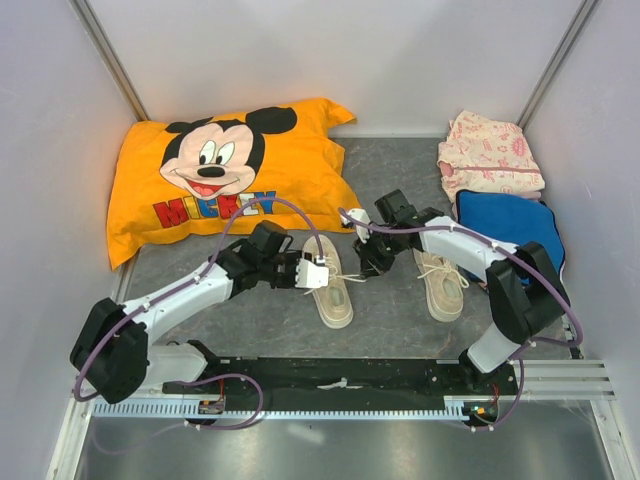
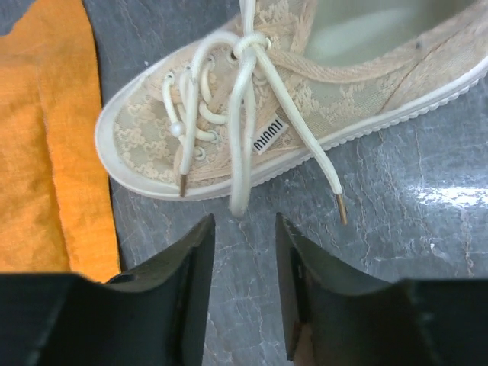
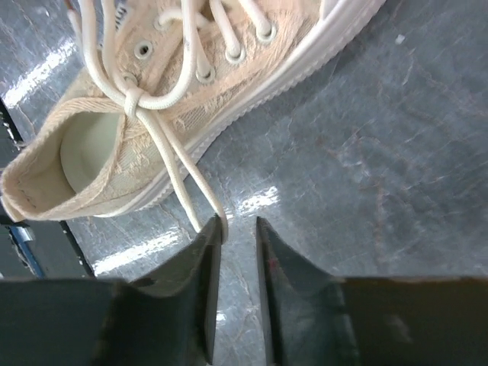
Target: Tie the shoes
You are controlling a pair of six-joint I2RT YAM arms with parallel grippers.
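Left tool (image 2: pixel 244 225) hangs over the grey worktop (image 2: pixel 396 252) with its fingers spread and nothing between them. At its 12 o'clock in the wrist view lies the middle sneaker (image 2: pixel 305 99), its toe toward the orange Mickey pillow (image 2: pixel 46 152) at 9 o'clock. The white laces (image 2: pixel 242 122) are tied in a bow at the top eyelets, and their ends fall over the sole toward the tool, stopping just short of it. Right tool (image 3: pixel 238 225) is parted only narrowly and pinches nothing. The two strands of one bow loop run from the knot at its 11 o'clock down to the tip of the finger (image 3: pixel 202 259) on the 9 o'clock side of the gap. Seen from above, the second sneaker (image 1: pixel 441 282) lies at 3 o'clock of the first, partly under the right forearm.
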